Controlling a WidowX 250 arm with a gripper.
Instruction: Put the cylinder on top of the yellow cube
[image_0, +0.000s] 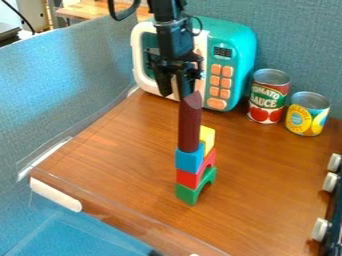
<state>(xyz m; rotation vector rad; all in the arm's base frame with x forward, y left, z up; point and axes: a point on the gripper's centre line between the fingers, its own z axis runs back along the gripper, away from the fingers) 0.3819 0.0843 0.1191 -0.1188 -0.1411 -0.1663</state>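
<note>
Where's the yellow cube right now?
Camera view, just right of centre: the yellow cube sits atop the red arch, right of and behind the blue cube.

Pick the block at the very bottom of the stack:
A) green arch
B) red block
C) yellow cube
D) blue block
A: the green arch rests on the wooden surface, with the red block directly above it.
</note>
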